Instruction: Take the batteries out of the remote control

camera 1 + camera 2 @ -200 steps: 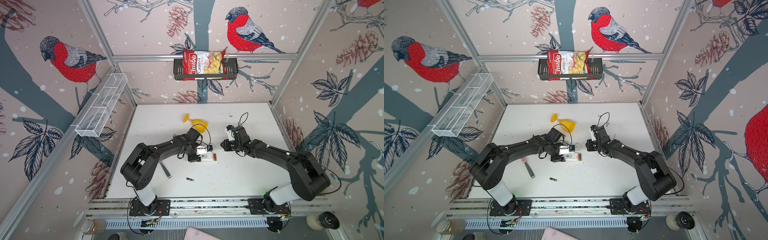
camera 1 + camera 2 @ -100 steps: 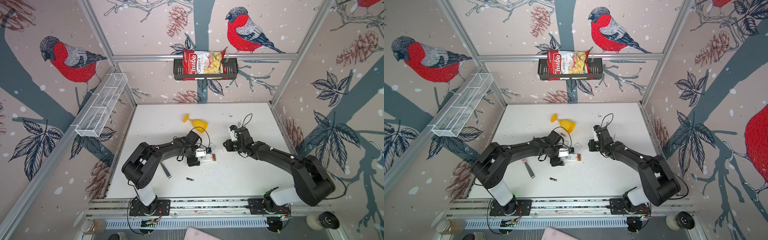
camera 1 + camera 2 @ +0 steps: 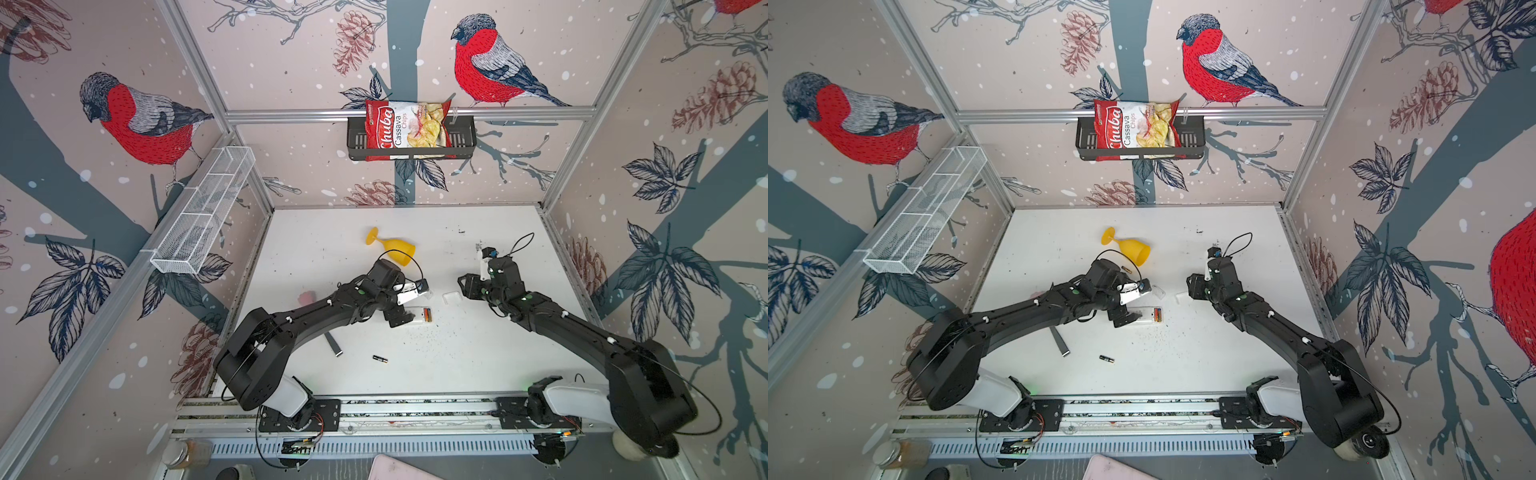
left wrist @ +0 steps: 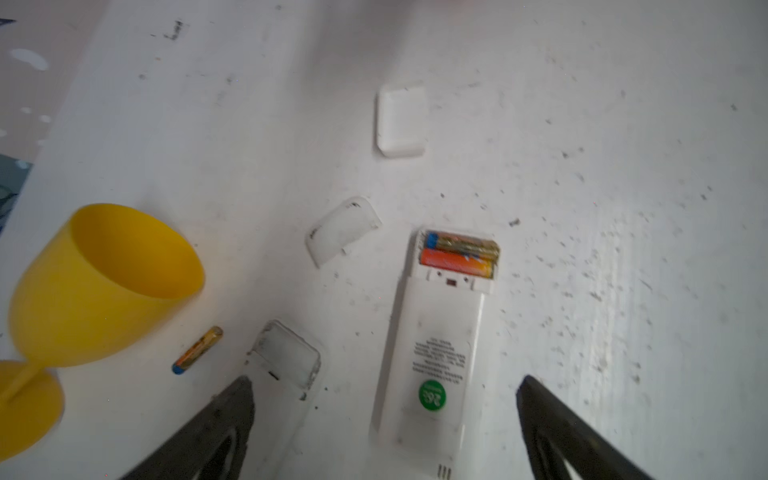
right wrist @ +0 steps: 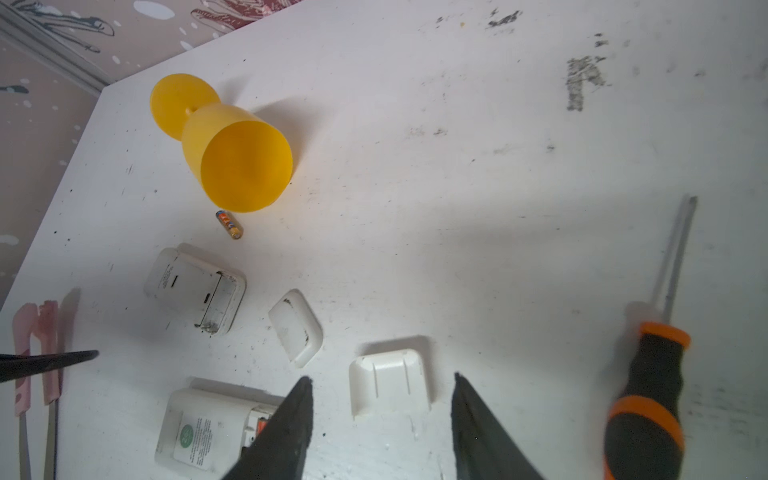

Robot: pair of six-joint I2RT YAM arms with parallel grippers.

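Left gripper (image 4: pixel 385 380) spread wide, gripping nothing: the remote (image 4: pixel 432 357) lies between its fingers (image 4: pixel 208 432), a second remote (image 4: pixel 286 361) crowding one finger, bare table (image 4: pixel 623 291) off the other. The batteries (image 4: pixel 459 254) sit in the open bay just past its tips. Right gripper (image 5: pixel 381 378) released, a cover (image 5: pixel 390 392) just ahead

White table (image 4: pixel 602 104), small bright colours
The remote (image 4: pixel 432 332) is white with a green round sticker (image 4: pixel 432 394); the batteries (image 4: pixel 459 255) in it are orange and gold, one blue-tipped. A loose battery (image 3: pixel 380 359) is black, gold-ended. The goblet (image 4: pixel 104 282) is yellow; the screwdriver (image 5: pixel 648 399) handle is black with orange bands; the walls (image 3: pixel 291 50) are pale pink with red-breasted birds (image 3: pixel 141 120).
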